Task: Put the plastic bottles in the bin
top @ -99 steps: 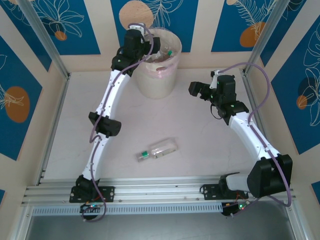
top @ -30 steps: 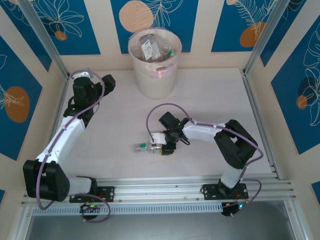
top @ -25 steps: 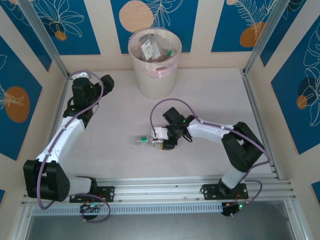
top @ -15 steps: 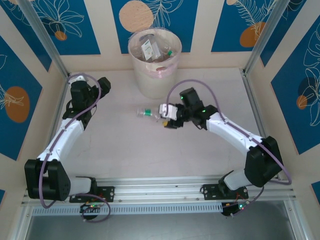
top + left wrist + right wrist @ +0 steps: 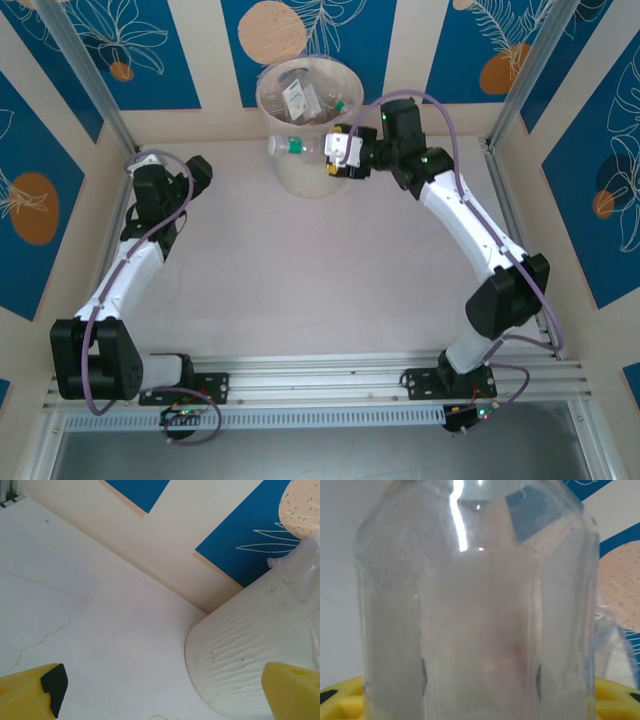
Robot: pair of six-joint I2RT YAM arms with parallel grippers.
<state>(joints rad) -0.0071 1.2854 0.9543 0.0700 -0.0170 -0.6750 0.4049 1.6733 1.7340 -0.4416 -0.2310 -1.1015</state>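
While the right hand (image 5: 338, 157) grips a green-capped bottle (image 5: 298, 147) by the bin (image 5: 308, 180) at upper centre, the left hand (image 5: 198, 172) gapes wide, empty.

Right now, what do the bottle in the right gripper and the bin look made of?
Bottle: clear, glossy thin plastic; bright glints, and the backdrop pattern shows through it. Bin: translucent whitish plastic, likely matte; faintly rippled side.

Yellow fingers (image 5: 30, 697) of the left hand (image 5: 160, 696) wide apart, bin (image 5: 245, 655) beyond at right.
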